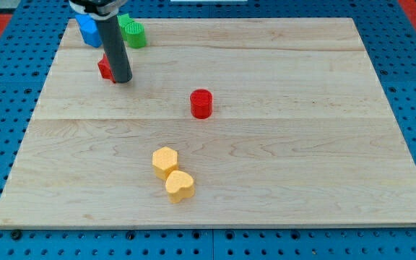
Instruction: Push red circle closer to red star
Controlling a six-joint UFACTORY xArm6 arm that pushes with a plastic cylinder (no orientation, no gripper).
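The red circle point(201, 103) stands near the middle of the wooden board. The red star point(105, 68) lies at the view's upper left, mostly hidden behind my rod. My tip point(122, 79) rests on the board right against the red star's right side, well to the left of the red circle and a little above it.
A blue block point(89, 30) and a green block point(132, 32) sit at the board's top left, behind the rod. A yellow hexagon point(165, 161) and a yellow heart-like block point(180, 185) touch each other below the red circle. The board's edge point(208, 225) runs along the bottom.
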